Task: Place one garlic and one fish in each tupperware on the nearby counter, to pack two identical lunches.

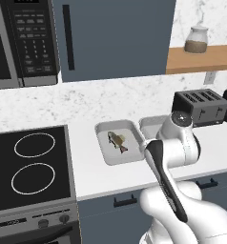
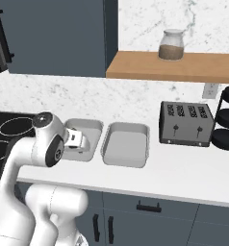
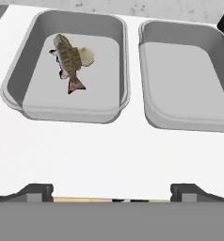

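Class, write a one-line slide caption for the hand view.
Brown fish and cream garlic in the left tupperware; right tupperware empty.

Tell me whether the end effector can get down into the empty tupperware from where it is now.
Probably yes. The end effector is open and sits above the counter in front of both trays; the empty tupperware has no lid and nothing over it.

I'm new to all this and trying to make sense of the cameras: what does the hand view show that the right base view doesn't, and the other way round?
Hand view: a brown mottled fish with a cream garlic bulb touching it, in the left tray, and the open gripper. Right base view: a dark toaster, a jar on the wooden shelf and the stovetop. Both: two grey trays, the right tray empty, on the white counter.
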{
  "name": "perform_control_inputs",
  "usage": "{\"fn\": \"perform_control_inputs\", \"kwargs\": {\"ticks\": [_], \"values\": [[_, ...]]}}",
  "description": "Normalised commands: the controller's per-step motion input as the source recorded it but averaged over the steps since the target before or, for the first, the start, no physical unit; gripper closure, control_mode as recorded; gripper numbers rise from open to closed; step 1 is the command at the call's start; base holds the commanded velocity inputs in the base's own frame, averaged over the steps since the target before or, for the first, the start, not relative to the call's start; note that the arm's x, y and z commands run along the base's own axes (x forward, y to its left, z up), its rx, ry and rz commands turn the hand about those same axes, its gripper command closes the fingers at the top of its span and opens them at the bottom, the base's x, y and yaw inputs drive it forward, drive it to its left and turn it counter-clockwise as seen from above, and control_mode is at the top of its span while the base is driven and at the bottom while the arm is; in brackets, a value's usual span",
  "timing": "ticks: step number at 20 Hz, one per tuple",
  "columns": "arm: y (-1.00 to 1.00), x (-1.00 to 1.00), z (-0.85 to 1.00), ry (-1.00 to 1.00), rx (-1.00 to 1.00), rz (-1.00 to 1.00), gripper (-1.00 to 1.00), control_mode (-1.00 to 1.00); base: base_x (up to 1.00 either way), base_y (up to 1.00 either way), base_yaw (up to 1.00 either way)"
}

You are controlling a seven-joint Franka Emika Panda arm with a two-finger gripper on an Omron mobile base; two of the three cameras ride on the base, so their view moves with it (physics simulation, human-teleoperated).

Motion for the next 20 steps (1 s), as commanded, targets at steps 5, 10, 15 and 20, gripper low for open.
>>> {"fn": "perform_control_inputs", "kwargs": {"ticks": [5,10,15,20], "values": [[0.0,-0.45,0.15,-0.07,0.0,-0.09,-1.0,1.0,-0.13,0.0,-0.02],[0.0,0.0,0.0,0.0,0.0,0.0,-1.0,1.0,-0.97,-0.01,-0.01],[0.0,0.0,0.0,0.0,0.0,0.0,-1.0,1.0,-0.9,-0.5,-0.02],[0.0,0.0,0.0,0.0,0.0,0.0,-1.0,1.0,-0.49,-1.0,-0.06]]}}
